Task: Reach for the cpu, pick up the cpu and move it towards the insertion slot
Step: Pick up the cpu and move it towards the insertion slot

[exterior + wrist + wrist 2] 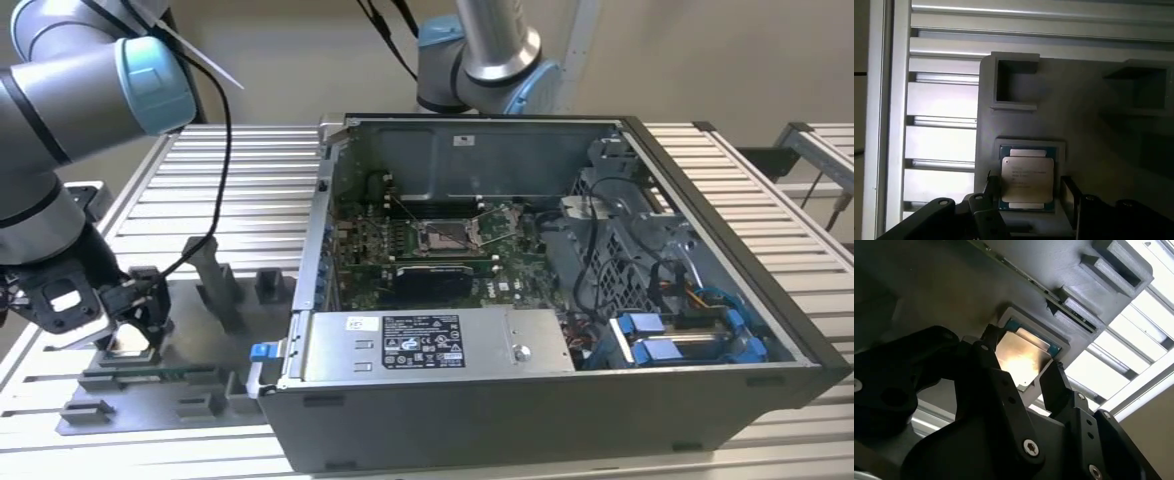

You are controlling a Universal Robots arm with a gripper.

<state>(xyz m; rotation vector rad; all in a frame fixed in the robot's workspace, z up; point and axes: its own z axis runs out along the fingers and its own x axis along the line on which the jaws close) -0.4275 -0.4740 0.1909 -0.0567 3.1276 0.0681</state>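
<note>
**Gripper straddles the cpu in its fixture**

At the exterior view's lower left, the black two-fingered gripper (130, 335) hangs over the grey plastic fixture plate (180, 385). Its fingers (1068, 196) stand spread, one on each side of the flat, square, silvery cpu (1027, 176) lying in the plate's recess. Further right, the silver-framed insertion slot (451, 235) sits inside the open dark metal computer case (534, 420).

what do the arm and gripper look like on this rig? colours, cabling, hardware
Arm: silver-grey tubes with light-blue joint caps; a black cable hangs loose alongside it. Gripper: all black, with jointed linkage fingers fastened by silver screws.
</note>
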